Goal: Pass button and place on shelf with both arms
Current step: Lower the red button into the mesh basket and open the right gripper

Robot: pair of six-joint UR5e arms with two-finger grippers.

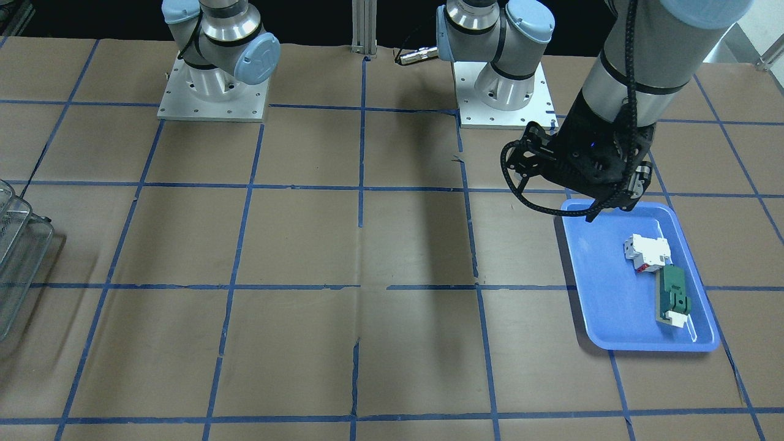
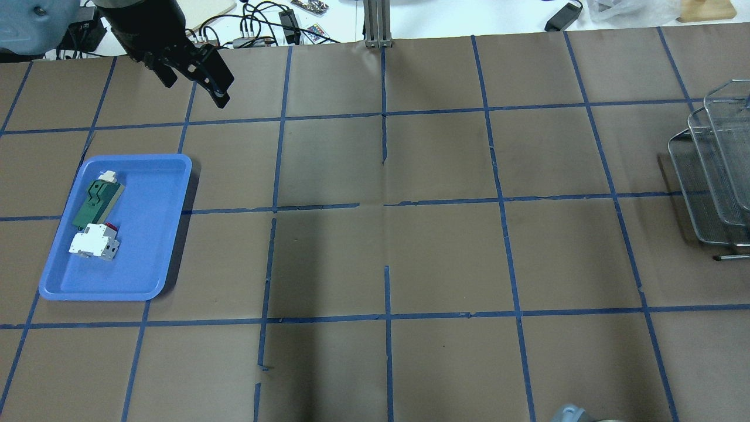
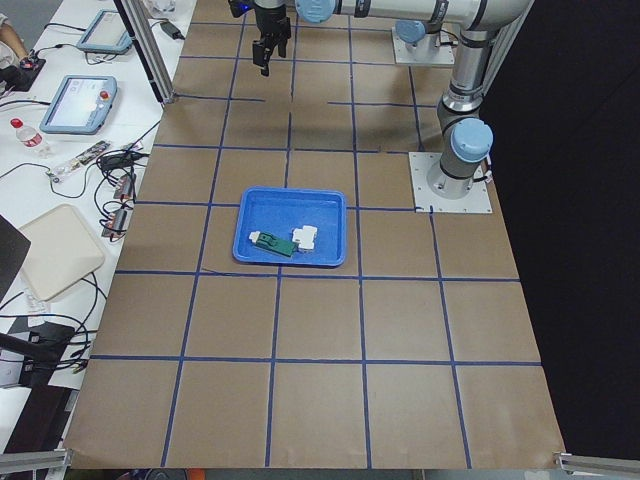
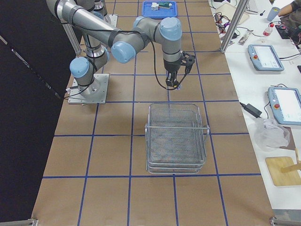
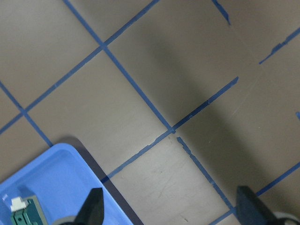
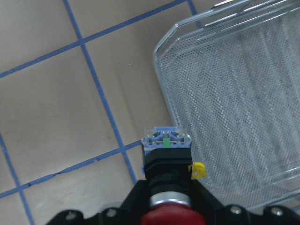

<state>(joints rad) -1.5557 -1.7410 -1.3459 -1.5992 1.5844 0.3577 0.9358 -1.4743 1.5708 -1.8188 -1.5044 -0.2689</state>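
Note:
The button (image 6: 166, 161), with red cap, black body and bluish clear rear block, sits between the fingers of my right gripper (image 6: 167, 192), which is shut on it. In the exterior right view this gripper (image 4: 174, 81) hangs above the table just before the far end of the wire-mesh shelf (image 4: 176, 136). The shelf also fills the right side of the right wrist view (image 6: 239, 93). My left gripper (image 2: 196, 79) is open and empty, raised near the far corner of the blue tray (image 2: 158, 246). Its two fingers (image 5: 93, 208) show wide apart in the left wrist view.
The blue tray holds a white-and-red block (image 2: 92, 241) and a green flat part (image 2: 96, 198). The shelf stands at the table's right end in the overhead view (image 2: 712, 176). Brown paper with blue tape lines covers the table. Cables and tablets lie beyond the far edge.

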